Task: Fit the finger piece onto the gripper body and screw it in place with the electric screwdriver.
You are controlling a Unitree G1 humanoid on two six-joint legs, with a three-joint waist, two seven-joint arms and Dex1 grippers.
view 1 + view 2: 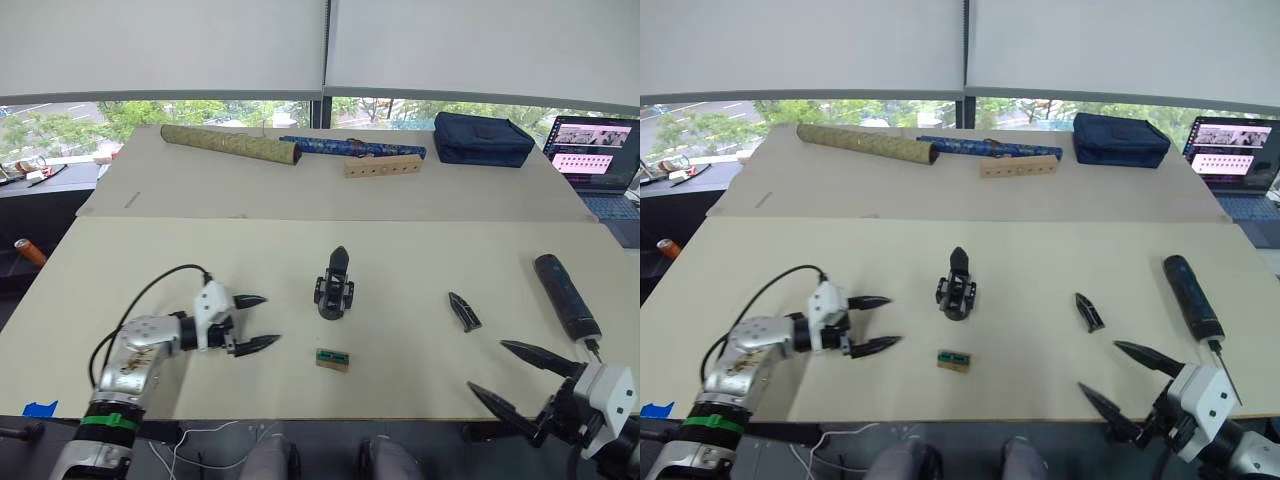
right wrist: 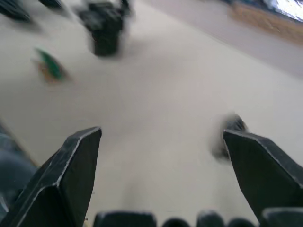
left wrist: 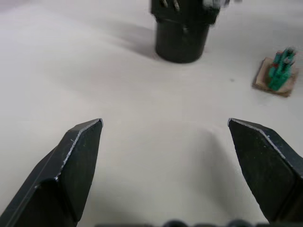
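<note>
The gripper body (image 1: 335, 286) stands upright at the table's middle, one black finger pointing up; its round base (image 3: 182, 37) faces my left wrist camera. The finger piece (image 1: 464, 311) lies flat to its right. Further right lies the electric screwdriver (image 1: 566, 297), bit toward me. My left gripper (image 1: 258, 322) is open and empty, left of the gripper body and pointing at it. My right gripper (image 1: 505, 371) is open and empty at the front edge, nearer than the finger piece and the screwdriver.
A small green-and-brown block (image 1: 333, 359) lies just in front of the gripper body. On the far table lie two patterned rolls (image 1: 230, 144), a wooden block with holes (image 1: 382, 165) and a dark blue bag (image 1: 482, 139). A laptop (image 1: 597, 156) sits far right.
</note>
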